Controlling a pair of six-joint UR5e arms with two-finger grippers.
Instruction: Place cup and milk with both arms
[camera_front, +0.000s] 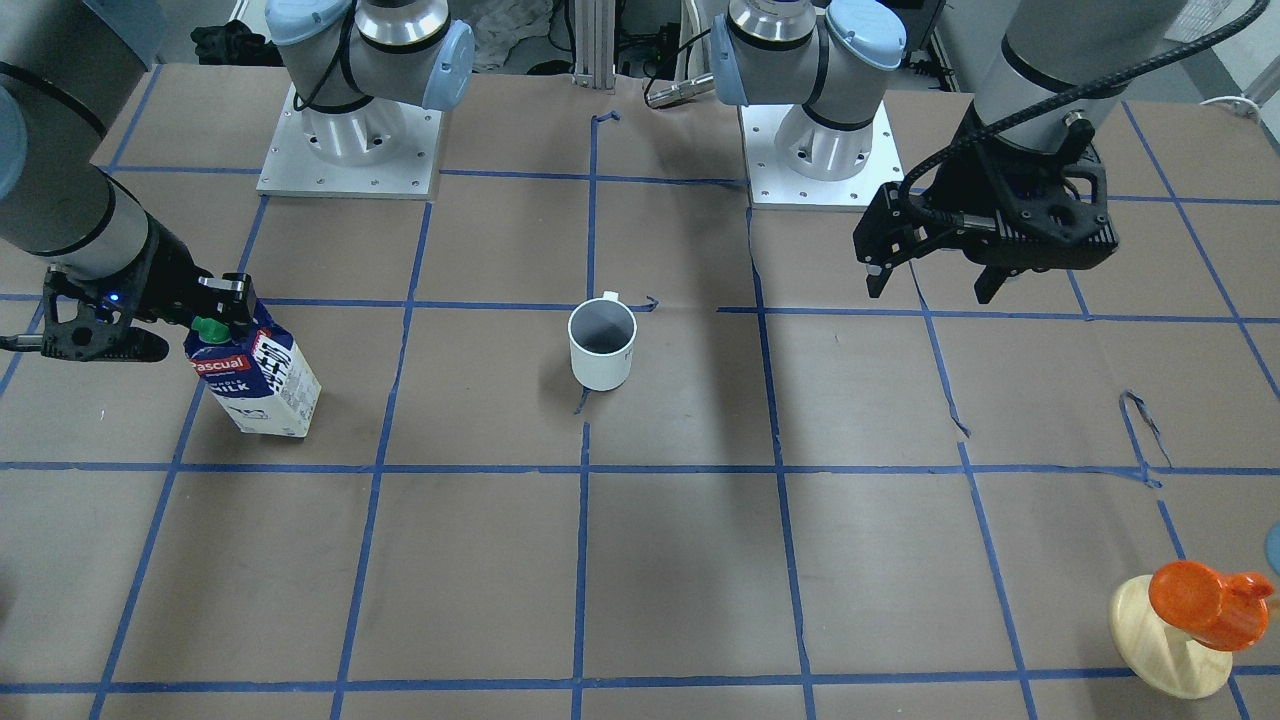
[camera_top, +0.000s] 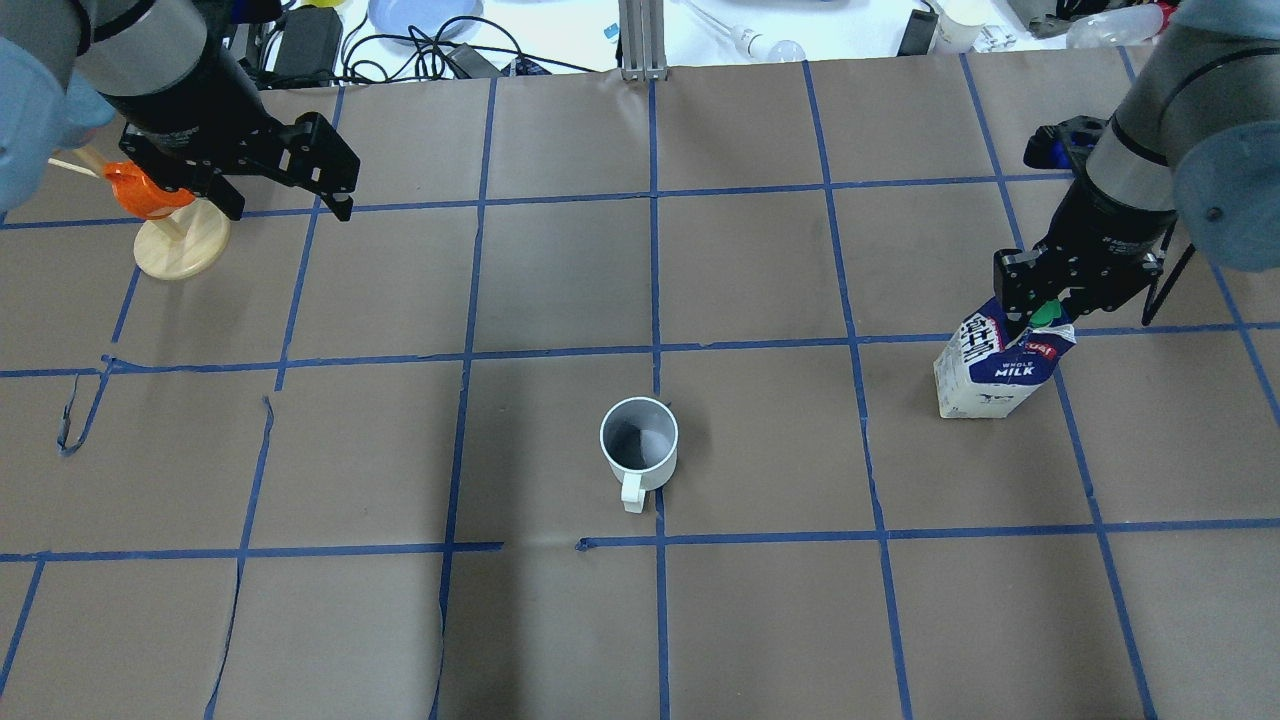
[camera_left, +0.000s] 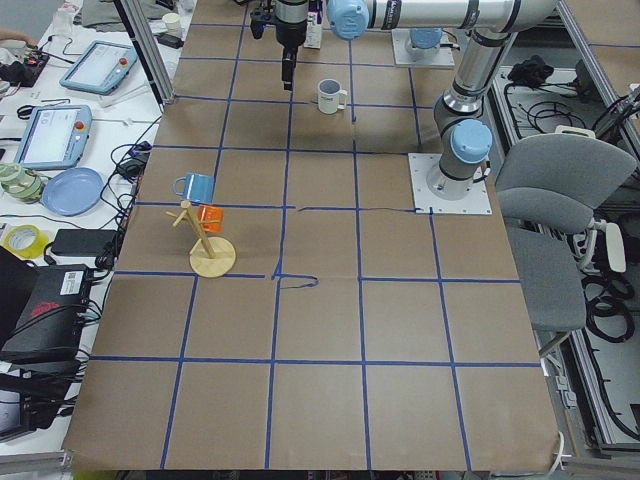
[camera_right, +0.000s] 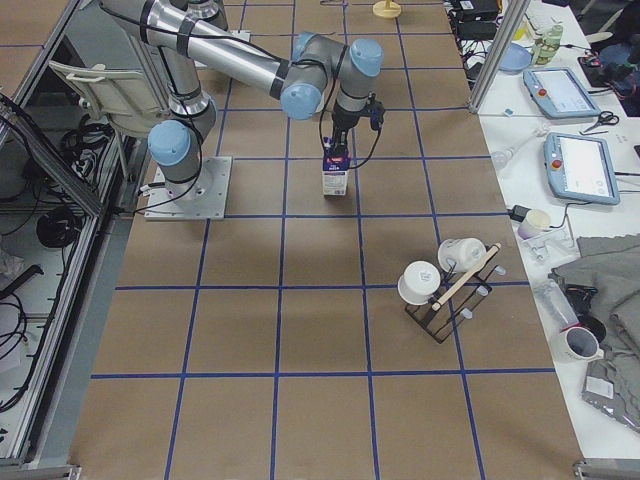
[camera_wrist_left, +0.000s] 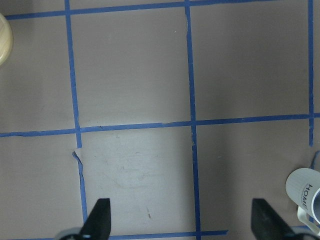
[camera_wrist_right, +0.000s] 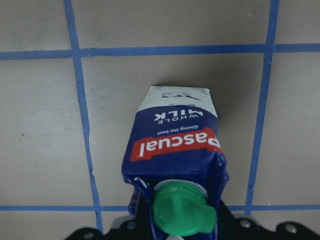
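Observation:
The white cup (camera_front: 602, 345) stands upright in the table's middle, its handle toward the robot; it also shows in the overhead view (camera_top: 639, 440) and at the left wrist view's right edge (camera_wrist_left: 306, 191). The milk (camera_front: 258, 375) stands on the table, leaning slightly, on the robot's right (camera_top: 995, 365). My right gripper (camera_front: 215, 312) is shut on the carton's top ridge beside the green cap (camera_wrist_right: 181, 207). My left gripper (camera_front: 930, 290) hangs open and empty above the table, well away from the cup; its fingertips (camera_wrist_left: 100, 215) stand wide apart.
An orange cup-like thing on a round wooden base (camera_front: 1195, 615) stands near my left gripper (camera_top: 330, 185). A blue mug (camera_left: 195, 187) is beside it. A rack with white cups (camera_right: 445, 285) sits far from the robot. Blue tape lines grid the brown table (camera_top: 760, 280).

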